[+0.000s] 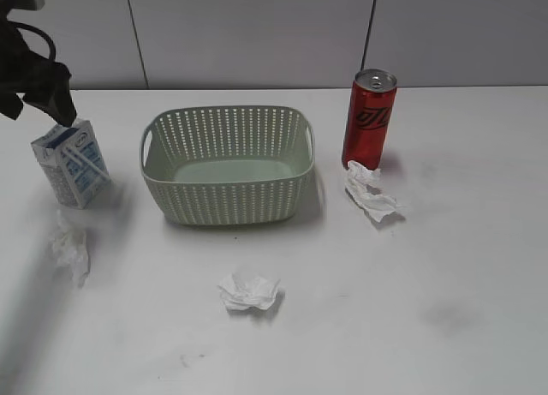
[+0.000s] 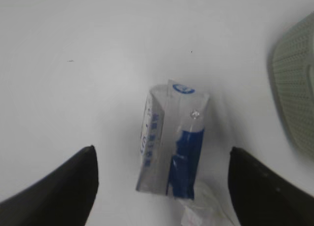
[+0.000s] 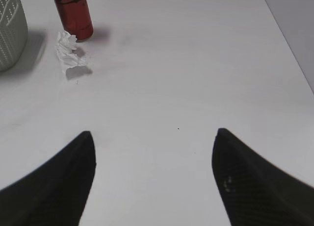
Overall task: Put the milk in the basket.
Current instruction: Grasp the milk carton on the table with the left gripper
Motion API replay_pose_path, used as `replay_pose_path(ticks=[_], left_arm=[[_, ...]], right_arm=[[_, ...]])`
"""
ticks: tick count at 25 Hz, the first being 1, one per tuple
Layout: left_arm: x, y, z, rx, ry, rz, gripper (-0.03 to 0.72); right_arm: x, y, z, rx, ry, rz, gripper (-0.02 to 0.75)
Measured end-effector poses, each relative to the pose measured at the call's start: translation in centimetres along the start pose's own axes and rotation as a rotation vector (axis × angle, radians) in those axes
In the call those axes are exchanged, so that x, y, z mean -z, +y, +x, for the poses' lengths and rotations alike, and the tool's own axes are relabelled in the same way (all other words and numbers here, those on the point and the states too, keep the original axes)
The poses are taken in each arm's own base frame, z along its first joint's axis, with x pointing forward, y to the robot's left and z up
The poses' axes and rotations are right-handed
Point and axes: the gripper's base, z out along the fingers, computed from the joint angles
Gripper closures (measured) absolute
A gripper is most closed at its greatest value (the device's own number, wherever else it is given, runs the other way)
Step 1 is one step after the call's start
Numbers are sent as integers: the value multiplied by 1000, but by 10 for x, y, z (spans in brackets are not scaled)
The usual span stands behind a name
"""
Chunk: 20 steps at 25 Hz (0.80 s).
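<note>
The milk (image 1: 71, 162), a small white and blue carton, stands upright on the white table (image 1: 411, 266) near its left edge, just beside the left wall of the basket (image 1: 228, 202) but apart from it. A straw in clear wrap lies along one blue-printed face. In the left wrist view the milk (image 2: 172, 148) sits between the two dark fingers, with open table showing on each side of it; no finger touches it. The left gripper (image 2: 162, 179) is spread wide and holds nothing. In the exterior view it (image 1: 53, 99) hangs above and slightly behind the carton's top.

The pale green basket is empty, its perforated walls and cut-out handles in plain sight; its corner (image 2: 297, 93) enters the left wrist view at right. Beyond the basket stands a red can (image 1: 369, 118), with a crumpled tissue (image 1: 370, 192) at its foot. Two more tissues lie on the table: one (image 1: 71, 251) in front of the carton, one (image 1: 248, 291) in front of the basket.

The right gripper (image 3: 153, 157) is likewise spread and empty over bare table, well apart from the can (image 3: 72, 12); it cannot be made out in the exterior view.

Step in hand, by judgement: the approach to grasp, with nothing yet lifted. The next move calls for lowering the fingers astride the carton, closing on two opposite faces without tipping it, then lifting clear of the basket rim.
</note>
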Motion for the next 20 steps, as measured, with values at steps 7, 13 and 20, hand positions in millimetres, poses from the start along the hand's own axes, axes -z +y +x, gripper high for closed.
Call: replay_pose_path(ticks=[7, 13, 20], left_arm=[[-35, 8, -11, 12, 64, 25, 52], [-67, 11, -5, 30, 134, 48, 53], [-88, 13, -1, 41, 172, 59, 111]], right_arm=[[0, 0, 0, -1, 0, 0, 150], [0, 0, 0, -1, 0, 0, 150], [0, 0, 0, -1, 0, 0, 150]])
